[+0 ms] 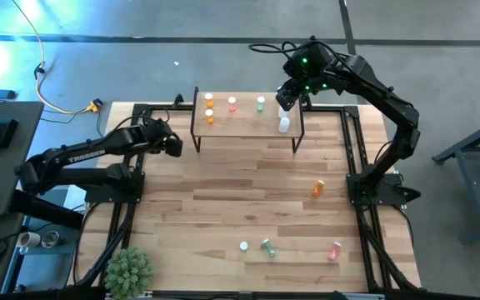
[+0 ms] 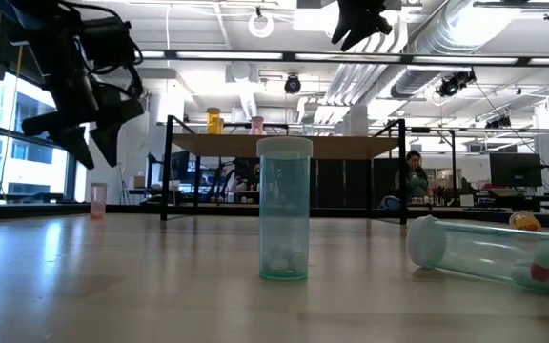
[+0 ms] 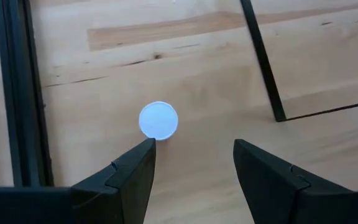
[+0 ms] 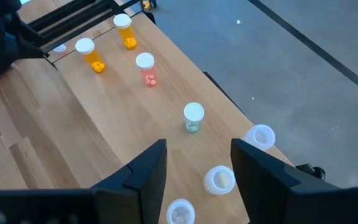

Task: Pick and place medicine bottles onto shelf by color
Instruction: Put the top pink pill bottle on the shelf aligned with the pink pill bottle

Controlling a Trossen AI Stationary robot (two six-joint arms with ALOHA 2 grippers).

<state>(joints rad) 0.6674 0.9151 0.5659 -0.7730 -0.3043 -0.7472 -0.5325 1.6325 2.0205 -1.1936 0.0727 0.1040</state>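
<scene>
On the small light-wood shelf (image 1: 244, 117) at the far side of the tabletop (image 1: 223, 208) stand several upright medicine bottles: two orange bottles (image 4: 94, 55) at the left end, a pink bottle (image 4: 146, 68) with red pills at its bottom, a green bottle (image 4: 193, 117) holding a few pale pills, and three clear bottles (image 4: 220, 180) clustered at the right end. All are small smooth translucent cylinders with round white caps. The shelf is a flat rectangular board on thin black metal legs.

Other bottles are still on the planked wooden tabletop: an orange one (image 1: 317, 188) toward the right, a pink one (image 1: 334, 251) at the near right, a green one (image 2: 496, 253) lying on its side with a red pill inside, and an upright one (image 2: 284, 208) with pale pills beside it.

The right end effector (image 4: 197, 165) hovers released above the shelf's right end, grasping nothing. The left end effector (image 3: 193, 163) is spread over a white-capped bottle (image 3: 158, 120) left of the shelf, not touching it.
</scene>
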